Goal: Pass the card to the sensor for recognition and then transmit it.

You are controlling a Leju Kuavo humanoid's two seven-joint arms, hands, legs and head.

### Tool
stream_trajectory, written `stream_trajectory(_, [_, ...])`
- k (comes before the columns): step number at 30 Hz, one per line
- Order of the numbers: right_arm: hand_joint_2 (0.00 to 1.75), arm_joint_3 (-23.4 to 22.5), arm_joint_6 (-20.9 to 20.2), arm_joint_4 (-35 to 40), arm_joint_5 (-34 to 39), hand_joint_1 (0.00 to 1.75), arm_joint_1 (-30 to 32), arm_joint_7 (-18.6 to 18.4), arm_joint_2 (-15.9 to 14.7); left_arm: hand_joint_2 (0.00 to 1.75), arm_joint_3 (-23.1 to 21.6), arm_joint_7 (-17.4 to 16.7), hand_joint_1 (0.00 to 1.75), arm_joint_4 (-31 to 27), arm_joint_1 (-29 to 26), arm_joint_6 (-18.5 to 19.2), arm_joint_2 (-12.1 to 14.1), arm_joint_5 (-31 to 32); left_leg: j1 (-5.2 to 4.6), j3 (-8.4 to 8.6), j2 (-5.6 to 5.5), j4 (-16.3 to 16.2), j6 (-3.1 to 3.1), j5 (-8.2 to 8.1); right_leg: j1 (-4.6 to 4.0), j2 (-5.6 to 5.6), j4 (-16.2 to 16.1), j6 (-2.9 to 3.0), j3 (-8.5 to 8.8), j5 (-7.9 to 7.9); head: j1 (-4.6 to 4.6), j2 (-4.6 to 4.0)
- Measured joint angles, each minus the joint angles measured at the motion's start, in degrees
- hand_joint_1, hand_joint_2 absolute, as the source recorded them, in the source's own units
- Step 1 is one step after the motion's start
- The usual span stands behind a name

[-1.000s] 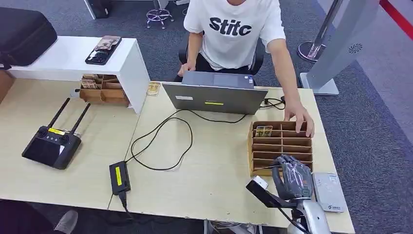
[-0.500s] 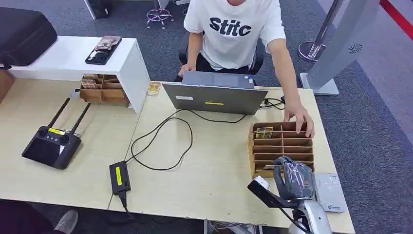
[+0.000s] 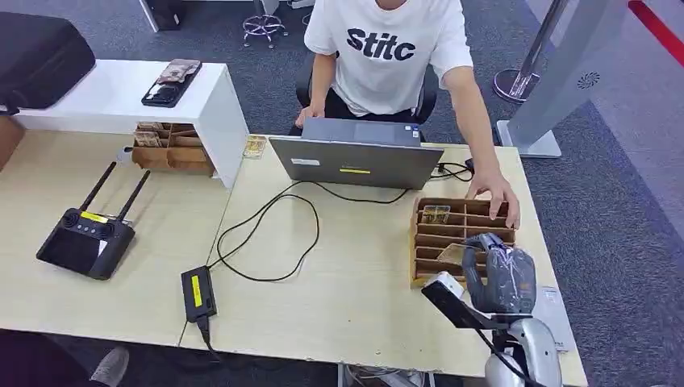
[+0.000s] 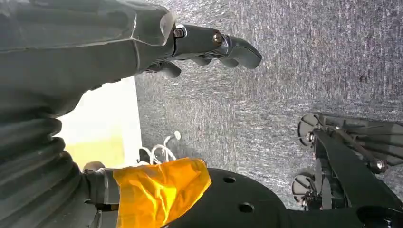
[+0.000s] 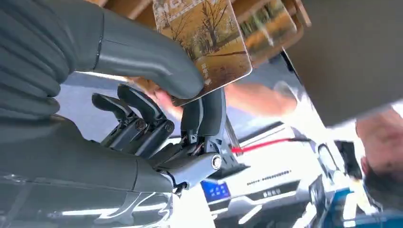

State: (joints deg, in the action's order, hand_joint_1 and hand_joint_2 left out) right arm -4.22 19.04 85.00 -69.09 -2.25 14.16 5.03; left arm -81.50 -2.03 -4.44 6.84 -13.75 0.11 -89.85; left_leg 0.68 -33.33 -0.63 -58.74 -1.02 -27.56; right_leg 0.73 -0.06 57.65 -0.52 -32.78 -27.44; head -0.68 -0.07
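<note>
Lower right, the right hand [image 3: 498, 274] pinches the card [image 5: 205, 40] between thumb and fingers, clear of the rack [image 3: 435, 242], ready for the sensor [image 3: 562, 310]; left hand [image 4: 142, 42] empty, fingers loose.

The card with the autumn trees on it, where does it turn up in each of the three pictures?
Head view: the card is a small tan sliver at the right hand, over the wooden slotted box.
Left wrist view: not in it.
Right wrist view: card pinched large, near the top.
Shared landmark: the wooden slotted box.
</note>
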Motion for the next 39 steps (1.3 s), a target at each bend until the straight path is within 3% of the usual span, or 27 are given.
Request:
stream_trajectory(10, [1.75, -0.02, -0.50, 7.99, 0.28, 1.75, -1.98, 0.39, 0.26, 1.75, -0.46, 0.00, 0.00, 0.00, 0.02, 0.52, 0.20, 0.00, 0.00, 0.01, 0.00, 0.00, 0.00, 0.00, 0.00, 0.00, 0.00, 0.00, 0.00, 0.00, -0.02, 0.00])
stream_trajectory(21, [1.75, -0.02, -2.14, 11.11, 0.11, 1.75, -7.87, 0.39, 0.24, 1.75, -1.90, 0.00, 0.00, 0.00, 0.18, 1.20, 0.31, 0.55, 0.00, 0.01, 0.00, 0.00, 0.00, 0.01, 0.00, 0.01, 0.00, 0.00, 0.00, 0.02, -0.02, 0.00])
stream_trajectory(27, [1.75, 0.74, -4.00, 9.95, -1.93, 1.75, -13.66, -0.92, -0.26, 1.75, -3.15, 0.20, 0.00, 0.00, 0.40, 1.75, 0.66, 0.87, 0.00, 0.01, 0.03, -0.01, -0.01, 0.01, 0.00, 0.04, 0.01, 0.01, 0.00, 0.03, 0.00, 0.00])
stream_trajectory(39, [1.75, 6.47, -5.99, 1.03, -7.17, 1.75, -26.81, -4.13, -2.40, 1.75, -5.22, 0.00, 0.00, 0.00, 0.59, 2.47, 1.09, 1.01, 0.00, 0.02, 0.02, -0.02, -0.02, 0.05, 0.00, 0.03, 0.02, 0.00, 0.00, 0.04, 0.00, 0.00])
